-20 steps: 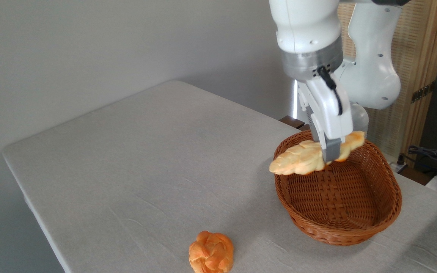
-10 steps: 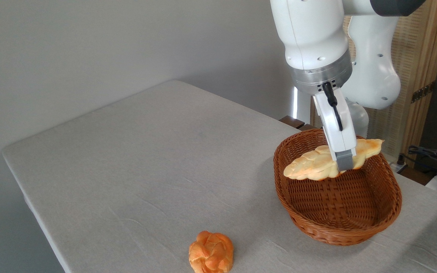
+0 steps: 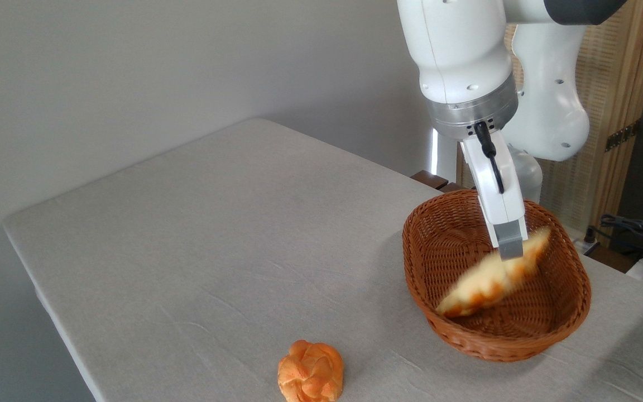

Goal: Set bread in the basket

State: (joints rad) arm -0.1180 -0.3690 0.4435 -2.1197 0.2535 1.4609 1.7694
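Bread (image 3: 492, 277) blurred, tilted inside basket (image 3: 522, 340), below end effector (image 3: 510, 249).

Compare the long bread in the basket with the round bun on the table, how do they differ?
The bread is long, pale yellow and tapered; the bun is round, knotted and darker orange. The bread is blurred, tilted inside the basket below the gripper; the bun sits sharp on the table. Both look baked.
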